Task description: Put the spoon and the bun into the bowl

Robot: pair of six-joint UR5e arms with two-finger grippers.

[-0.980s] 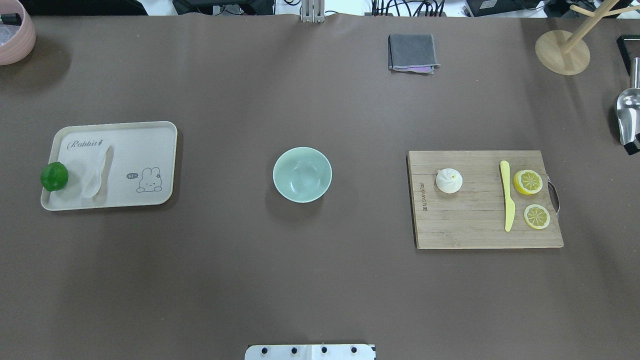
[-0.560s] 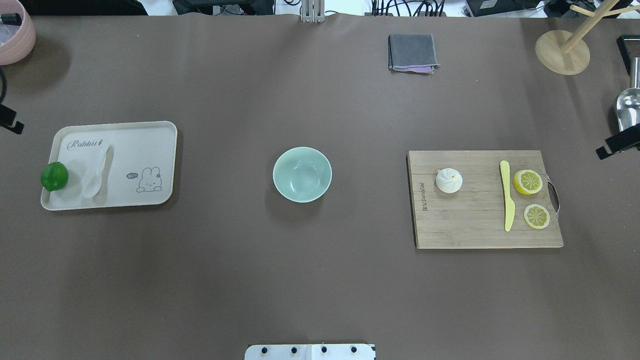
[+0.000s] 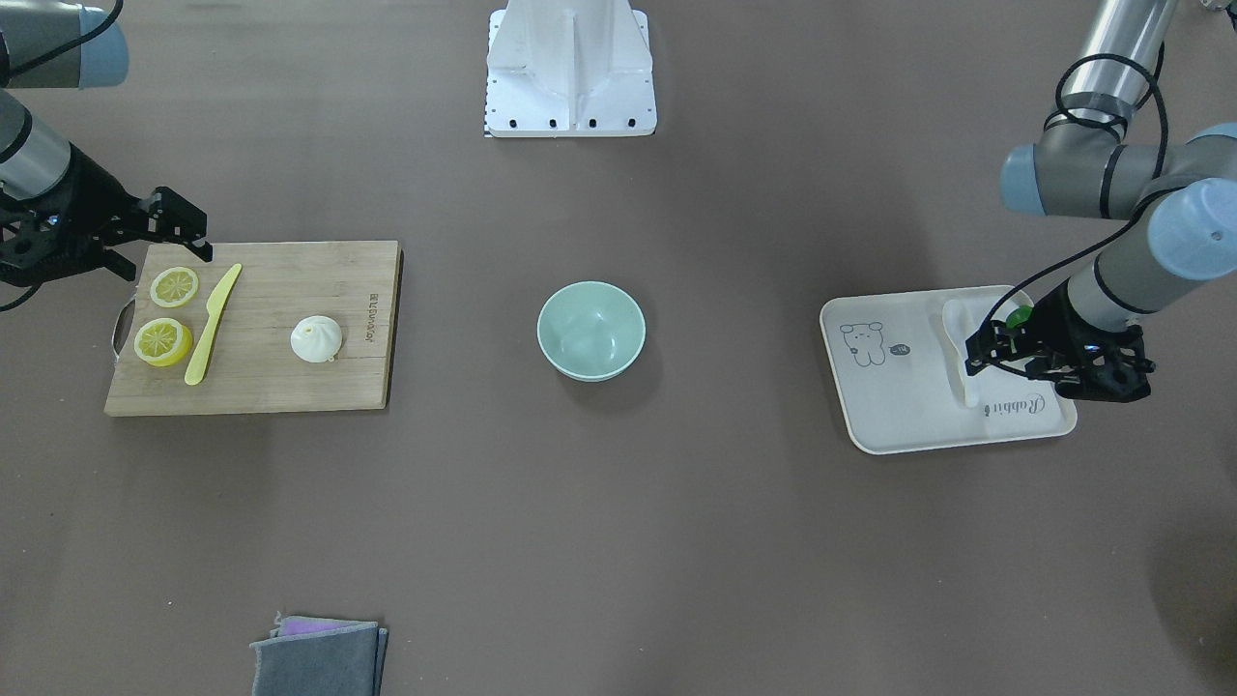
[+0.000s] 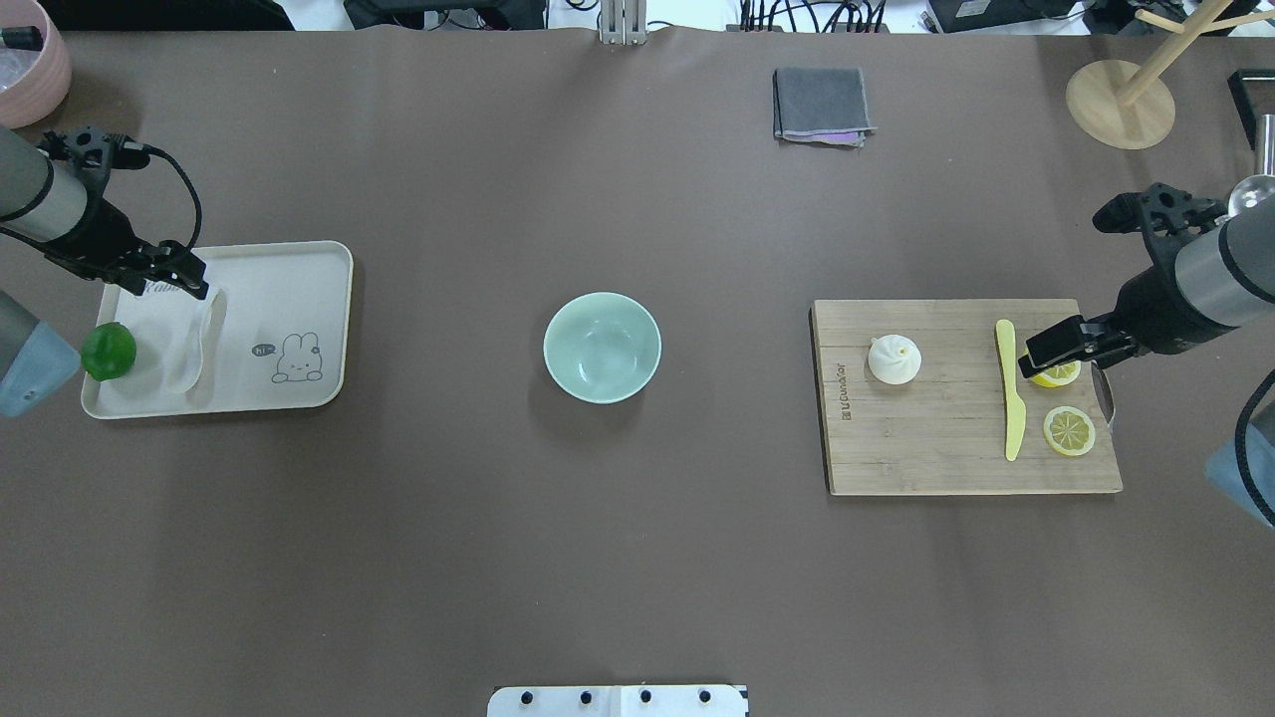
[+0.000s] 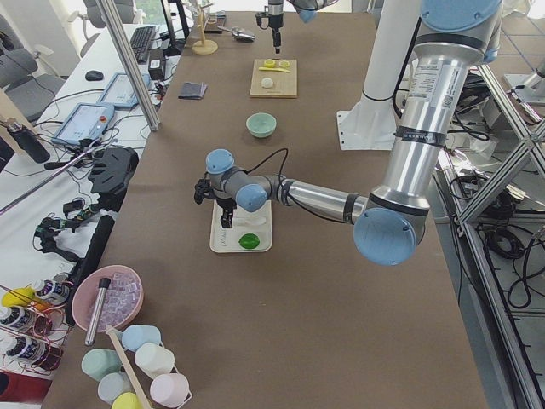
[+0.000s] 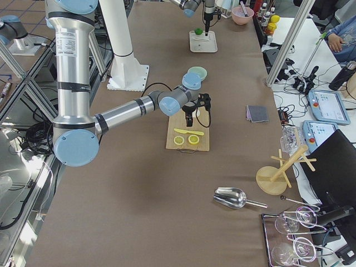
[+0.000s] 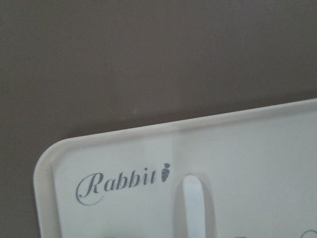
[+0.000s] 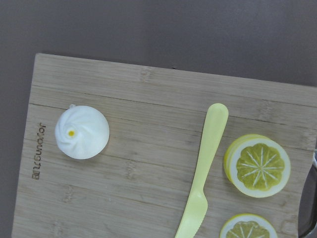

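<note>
The mint-green bowl [image 4: 602,347] stands empty at the table's middle. The white spoon [image 4: 194,344] lies on the cream rabbit tray [image 4: 299,289] at the left; its handle tip shows in the left wrist view [image 7: 194,208]. The white bun [image 4: 894,359] sits on the wooden cutting board [image 4: 946,458] at the right, and also shows in the right wrist view [image 8: 81,132]. My left gripper [image 4: 171,284] hovers open over the tray's far corner, by the spoon's handle. My right gripper [image 4: 1056,351] hovers open over the board's right side, above a lemon slice, well right of the bun.
A green lime [image 4: 108,351] sits on the tray's left edge. A yellow knife [image 4: 1010,393] and lemon slices [image 4: 1069,431] lie on the board. A grey cloth [image 4: 821,105], a wooden stand [image 4: 1121,105], a metal scoop [image 4: 1250,189] and a pink bowl [image 4: 30,60] line the far edge.
Both arms have come in from the sides. The left gripper now hangs over the tray's far corner, the right over the board's right side. No object has moved.
</note>
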